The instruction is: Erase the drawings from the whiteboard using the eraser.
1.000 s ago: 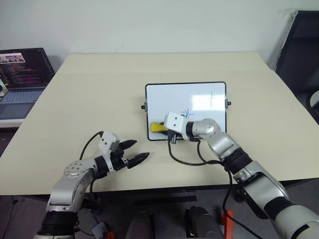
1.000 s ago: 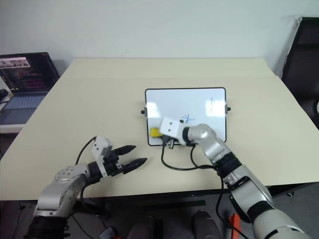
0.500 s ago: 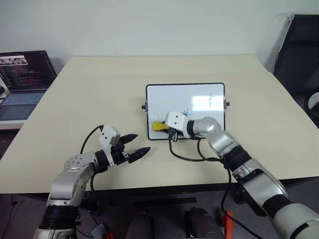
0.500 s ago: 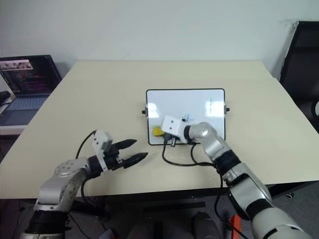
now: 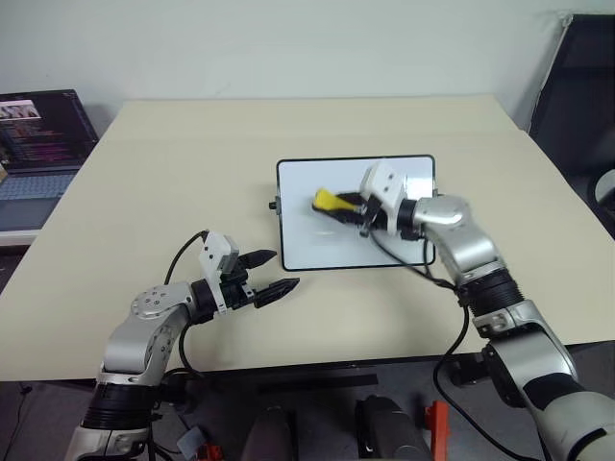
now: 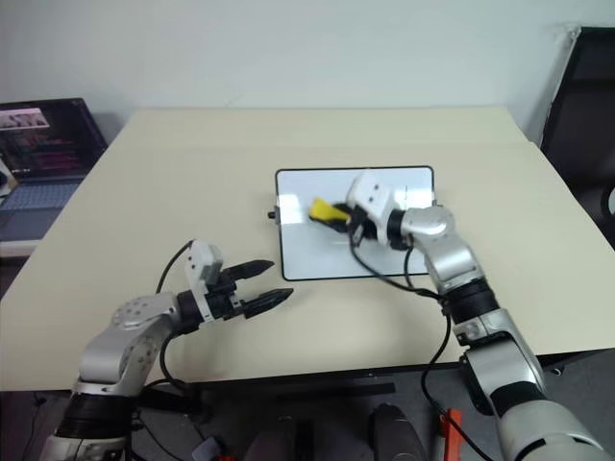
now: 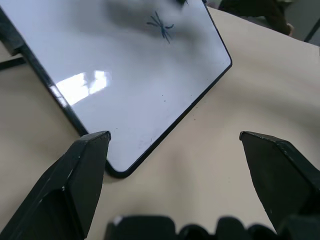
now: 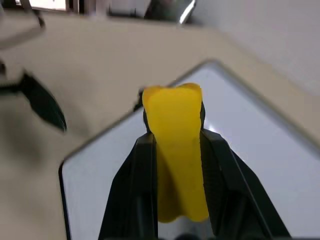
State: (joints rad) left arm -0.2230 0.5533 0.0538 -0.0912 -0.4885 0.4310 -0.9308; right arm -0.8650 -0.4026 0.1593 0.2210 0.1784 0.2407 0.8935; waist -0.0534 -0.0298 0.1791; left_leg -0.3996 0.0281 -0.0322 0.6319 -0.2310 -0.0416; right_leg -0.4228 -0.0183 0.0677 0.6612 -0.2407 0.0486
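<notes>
The whiteboard [image 5: 327, 245] lies flat in the middle of the tan table [image 5: 173, 163]. Above its far half hovers my right gripper [image 5: 344, 205], shut on the yellow eraser [image 5: 328, 201], which sticks out toward the left. In the right wrist view the eraser [image 8: 175, 145] sits clamped between the two black fingers [image 8: 137, 180], off the board. A blue star drawing [image 7: 161, 23] shows on the board in the left wrist view; my right arm hides that spot in the head views. My left gripper [image 5: 283, 270] stands open, empty, just off the board's near left corner [image 7: 117, 170].
A laptop [image 5: 38, 130] stands past the table's left edge. A dark chair [image 5: 588, 86] is at the far right. My right arm's black cable [image 5: 408, 264] droops over the board's near right part. Bare table surrounds the board.
My right gripper has lifted the eraser off the board's near edge and carried it up and toward the far side. The left gripper rose slightly. The camera also shifted.
</notes>
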